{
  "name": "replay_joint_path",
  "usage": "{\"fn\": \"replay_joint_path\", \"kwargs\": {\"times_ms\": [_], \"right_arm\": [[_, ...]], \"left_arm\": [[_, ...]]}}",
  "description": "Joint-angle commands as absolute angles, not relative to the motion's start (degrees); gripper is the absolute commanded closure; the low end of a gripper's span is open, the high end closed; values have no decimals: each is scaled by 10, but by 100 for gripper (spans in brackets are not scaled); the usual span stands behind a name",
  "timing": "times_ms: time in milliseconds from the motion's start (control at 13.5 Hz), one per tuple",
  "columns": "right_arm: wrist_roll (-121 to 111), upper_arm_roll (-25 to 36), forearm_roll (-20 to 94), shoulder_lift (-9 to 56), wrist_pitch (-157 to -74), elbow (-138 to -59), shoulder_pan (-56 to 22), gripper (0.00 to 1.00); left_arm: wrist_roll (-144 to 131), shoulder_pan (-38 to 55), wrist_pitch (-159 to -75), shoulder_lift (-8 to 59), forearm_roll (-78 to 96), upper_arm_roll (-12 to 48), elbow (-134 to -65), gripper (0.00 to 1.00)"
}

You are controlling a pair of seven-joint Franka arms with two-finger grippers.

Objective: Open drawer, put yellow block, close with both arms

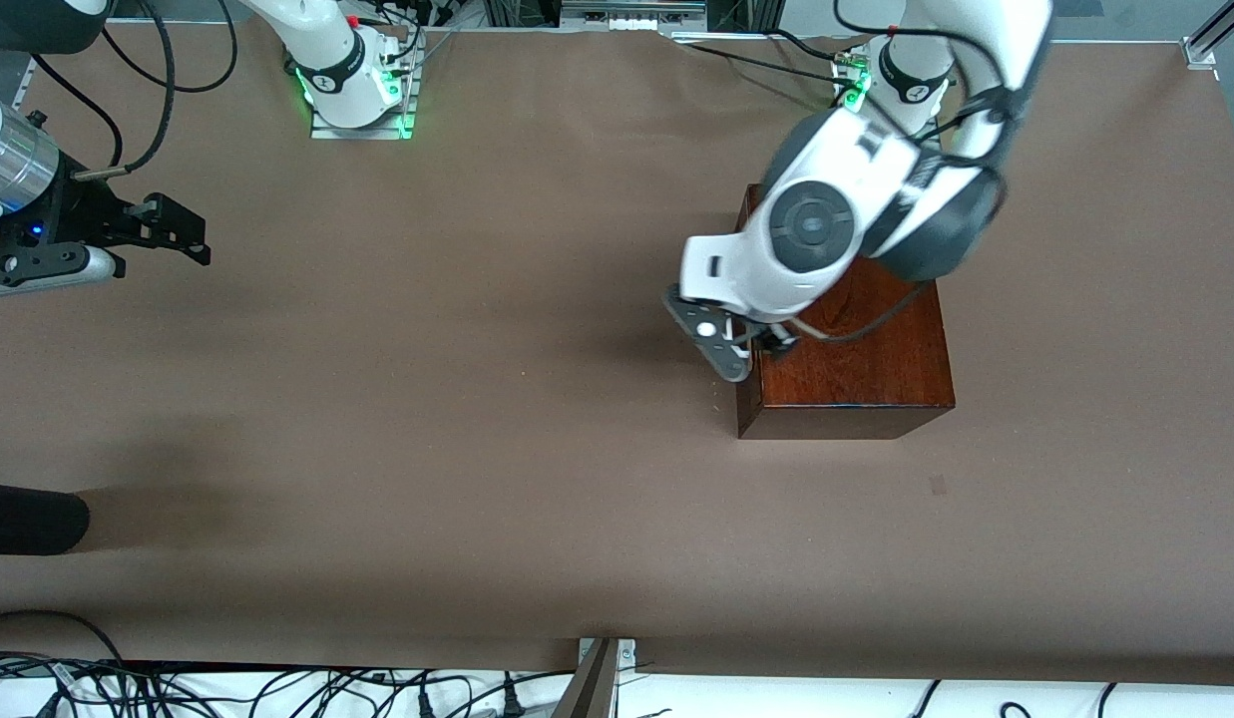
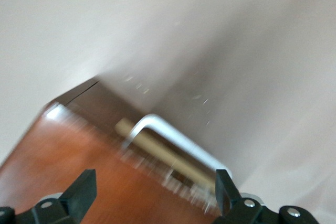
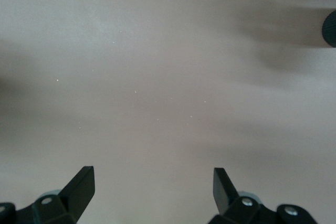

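The glossy mahogany box (image 1: 856, 369) stands toward the left arm's end of the table. Its drawer front (image 2: 113, 108), dark and carrying a white U-shaped handle (image 2: 173, 137), looks flush with the box and faces the right arm's end. My left gripper (image 1: 751, 351) hangs open over the box's top edge just above that handle, with nothing between its fingers (image 2: 84, 190). My right gripper (image 1: 200, 237) waits open over bare table near the right arm's end, and its wrist view shows only the brown surface between its fingertips (image 3: 84, 184). The yellow block is out of view.
Brown paper (image 1: 477, 419) covers the table. A black rounded object (image 1: 28, 519) reaches in at the right arm's end, nearer the front camera. Cables (image 1: 277, 688) run along the near edge. The arm bases (image 1: 357, 90) stand at the table's back edge.
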State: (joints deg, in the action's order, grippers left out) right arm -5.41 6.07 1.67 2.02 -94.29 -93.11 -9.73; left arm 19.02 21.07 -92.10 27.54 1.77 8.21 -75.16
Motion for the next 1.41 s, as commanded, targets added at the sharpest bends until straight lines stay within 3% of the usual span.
{"fn": "replay_joint_path", "kwargs": {"times_ms": [0,518,666,962,1331], "right_arm": [[-52,55,19,24,-933,-919,-90,0],[-52,55,19,24,-933,-919,-90,0],[-52,55,19,24,-933,-919,-90,0],[-51,55,19,24,-933,-919,-90,0],[-51,55,19,25,-933,-919,-90,0]], "left_arm": [[168,142,-825,249,27,84,-717,0],[70,66,-803,185,-11,59,-727,0],[0,62,-844,142,-6,34,-778,0],[-40,36,-947,0,-5,14,-972,0],[-36,24,-945,1,-7,17,-967,0]]}}
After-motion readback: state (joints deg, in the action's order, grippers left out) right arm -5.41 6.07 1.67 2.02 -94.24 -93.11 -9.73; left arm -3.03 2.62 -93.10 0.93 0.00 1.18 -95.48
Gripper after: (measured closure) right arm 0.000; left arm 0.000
